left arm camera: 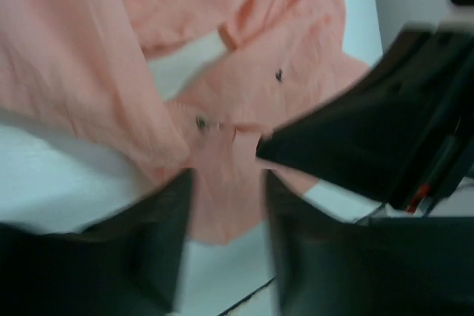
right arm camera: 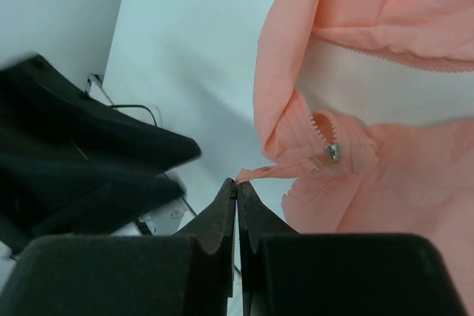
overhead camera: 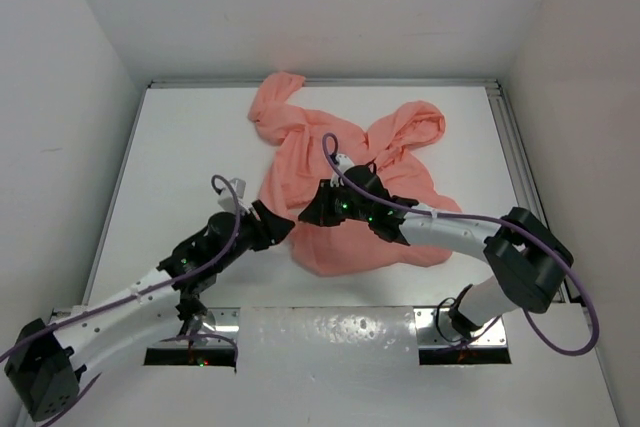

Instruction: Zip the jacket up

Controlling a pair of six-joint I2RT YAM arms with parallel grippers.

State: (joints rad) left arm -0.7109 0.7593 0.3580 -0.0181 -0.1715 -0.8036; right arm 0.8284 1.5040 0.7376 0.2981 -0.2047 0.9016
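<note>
Salmon-pink thin fabric makes up the hooded jacket (overhead camera: pixel 300 162), which is spread crumpled on the white table (overhead camera: pixel 180 167), toward 12 o'clock from the arm bases, with its hood on the 1 o'clock side.

The main risk is judged to be a slip. Only the very end of the narrow pink fabric pull tab (right arm camera: pixel 274 172) is pinched, so a hard tug could draw it out of the grip. A second risk is that the soft cloth would be dragged and bunched along with the small silver metal slider (right arm camera: pixel 333 152), instead of the slider riding up the pink zipper teeth (right arm camera: pixel 320 125), because the hem does not appear to be pinned down. Loose fabric beside the slider could also be caught in it.

The right gripper (right arm camera: pixel 237 185) is closed tight, with no gap seen between its fingers and the tab end clamped at the tips. The slider lies toward 2 o'clock from them. The left gripper (left arm camera: pixel 228 177) is parted moderately at the jacket's 7 o'clock edge, and hem fabric is seen in the gap. Contact cannot be told in the blurred wrist view.
</note>
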